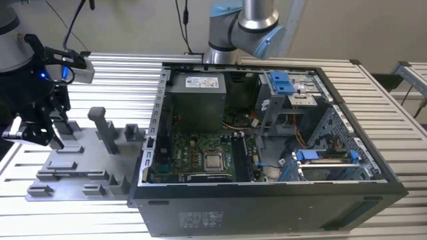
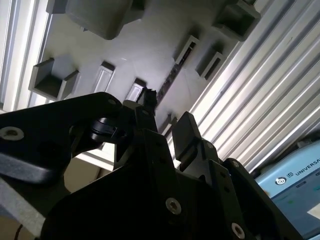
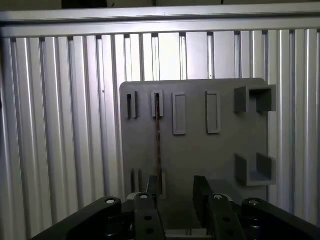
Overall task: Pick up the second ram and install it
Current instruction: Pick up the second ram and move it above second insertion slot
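Observation:
The second ram [image 3: 158, 145] is a thin dark stick standing on edge in a slot of the grey plastic tray [image 3: 200, 145]; in the second wrist view the ram [image 2: 172, 75] runs as a dark line toward my fingertips. My gripper [image 3: 175, 192] hovers over the near end of the stick, open. One finger [image 3: 150, 192] sits close beside the ram and the other finger [image 3: 201, 187] stands well apart from it. In the exterior view the gripper [image 1: 52, 134] hangs above the tray [image 1: 87, 172] at the exterior view's left.
An open computer case [image 1: 267, 150] with the motherboard [image 1: 200, 157] lies to the exterior view's right of the tray, on a ribbed aluminium table [image 1: 120, 85]. Grey blocks and posts [image 1: 100, 122] rise from the tray. Another arm's base [image 1: 240, 20] stands behind the case.

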Tool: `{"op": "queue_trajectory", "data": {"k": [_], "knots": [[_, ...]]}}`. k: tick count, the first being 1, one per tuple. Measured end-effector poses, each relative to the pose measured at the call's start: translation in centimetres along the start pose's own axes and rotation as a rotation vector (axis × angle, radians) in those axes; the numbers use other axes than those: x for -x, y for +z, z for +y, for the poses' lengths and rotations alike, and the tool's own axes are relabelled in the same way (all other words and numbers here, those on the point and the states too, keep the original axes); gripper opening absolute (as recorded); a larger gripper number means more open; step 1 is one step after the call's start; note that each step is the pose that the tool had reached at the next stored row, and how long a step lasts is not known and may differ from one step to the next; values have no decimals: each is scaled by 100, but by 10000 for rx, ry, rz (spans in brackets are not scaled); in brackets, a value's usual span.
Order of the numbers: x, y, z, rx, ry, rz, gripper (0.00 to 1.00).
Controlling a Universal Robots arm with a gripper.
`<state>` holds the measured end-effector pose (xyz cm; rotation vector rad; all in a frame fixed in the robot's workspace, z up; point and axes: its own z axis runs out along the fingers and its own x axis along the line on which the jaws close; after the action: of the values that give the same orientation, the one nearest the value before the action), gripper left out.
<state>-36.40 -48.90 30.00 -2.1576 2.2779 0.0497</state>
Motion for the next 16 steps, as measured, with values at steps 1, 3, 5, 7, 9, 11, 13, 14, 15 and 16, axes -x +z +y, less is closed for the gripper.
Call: {"op": "queue_trajectory", "data": {"k": [1, 3, 5, 7, 9, 11, 13, 14, 15, 16], "knots": [[0, 13, 1, 17, 0, 2, 42], [-2, 49, 6, 19, 0, 2, 42], [-4, 85, 21, 20, -1, 2, 42], [-5, 122, 36, 19, 0, 1, 42], [-7, 159, 51, 20, 0, 2, 42], [-9, 196, 62, 19, -1, 1, 42], [-10, 232, 70, 19, 0, 2, 42], [-11, 250, 73, 20, -1, 2, 42], [-11, 269, 77, 19, 0, 1, 42], [-12, 286, 81, 20, 0, 2, 42]]}}
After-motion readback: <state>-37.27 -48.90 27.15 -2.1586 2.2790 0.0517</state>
